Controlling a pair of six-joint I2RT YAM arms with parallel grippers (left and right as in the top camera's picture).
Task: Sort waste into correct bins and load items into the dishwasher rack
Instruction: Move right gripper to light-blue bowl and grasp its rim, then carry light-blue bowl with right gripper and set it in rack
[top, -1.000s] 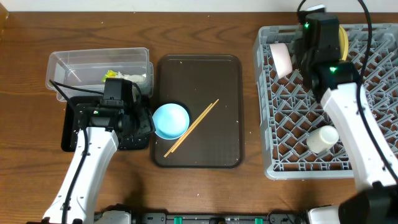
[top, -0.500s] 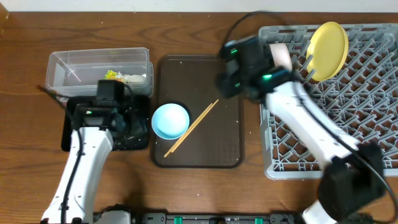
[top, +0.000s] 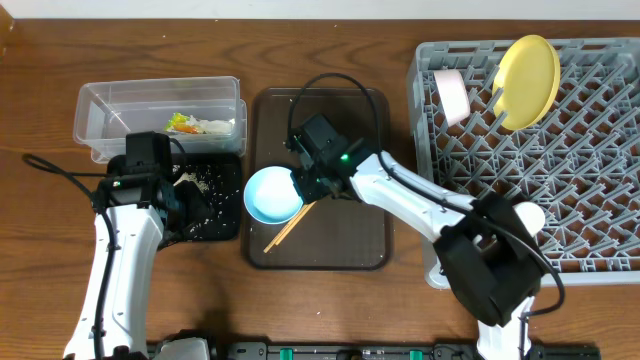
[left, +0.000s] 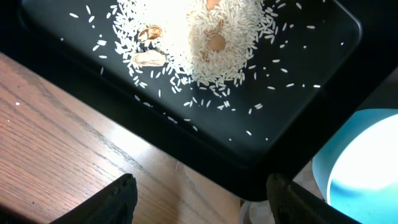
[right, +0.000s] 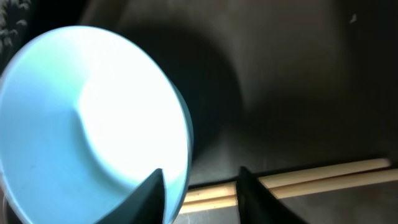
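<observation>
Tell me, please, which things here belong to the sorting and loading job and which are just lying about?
Job: wrapper, rice, tub, black tray, blue bowl, chopsticks, plate, white bowl, rack.
Lying about: brown tray.

You see the right gripper (right: 200, 194) low over the dark brown tray (right: 298, 81), its two dark fingertips standing apart. The light blue bowl (right: 87, 118) fills your left side, its rim meeting the left fingertip. The two chopsticks (right: 323, 178) lie side by side, running across behind both fingertips.
</observation>
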